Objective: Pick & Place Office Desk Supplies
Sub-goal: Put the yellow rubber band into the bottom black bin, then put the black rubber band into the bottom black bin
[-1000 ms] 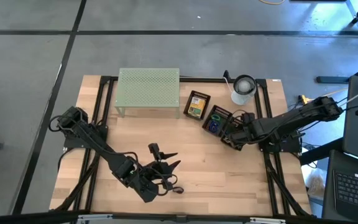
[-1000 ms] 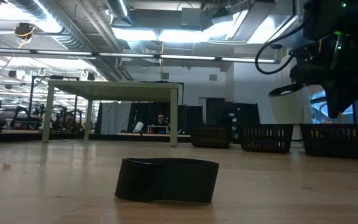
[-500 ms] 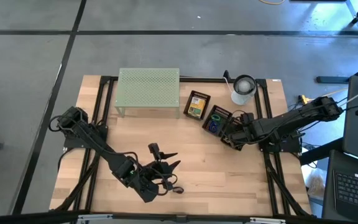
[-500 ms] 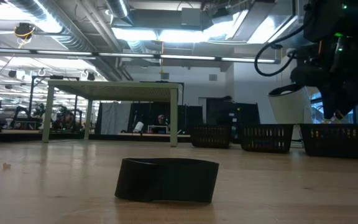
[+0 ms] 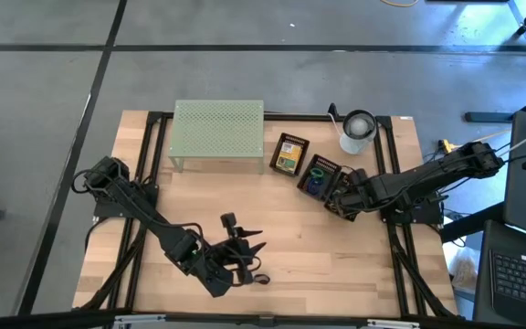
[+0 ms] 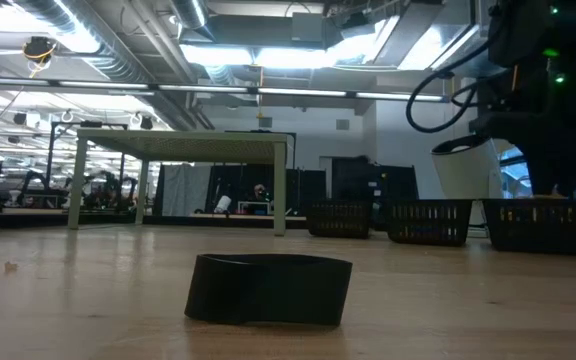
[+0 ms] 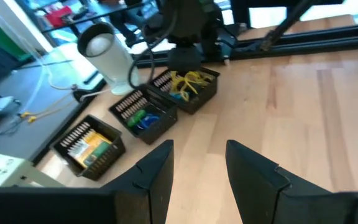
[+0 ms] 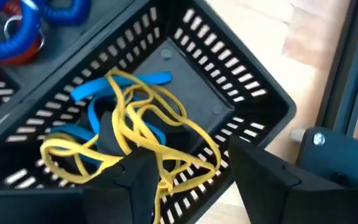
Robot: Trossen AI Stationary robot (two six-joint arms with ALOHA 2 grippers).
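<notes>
Three black baskets stand in a row at the far right. One holds a yellow-green crayon box (image 5: pixel 288 155), the middle one blue and green items (image 5: pixel 316 176). The third basket (image 8: pixel 253 93) holds yellow and blue rubber bands (image 8: pixel 129 124), which lie tangled on its floor. My right gripper (image 8: pixel 197 180) hangs open just above them, pointing steeply down; in the high view this right gripper (image 5: pixel 341 199) covers that basket. My left gripper (image 7: pixel 197 168) is open and holds nothing, above the bare table near the front, the same gripper (image 5: pixel 243 233) in the high view.
A pale green perforated rack (image 5: pixel 218 128) stands at the far middle, a white cup (image 5: pixel 358 131) at the far right. A dark curved band (image 6: pixel 268 290) lies on the table near the front edge. Bare wood spreads between the two arms.
My right gripper has rolled about its own axis while staying over the basket with the rubber bands. My left gripper has turned slightly in place.
</notes>
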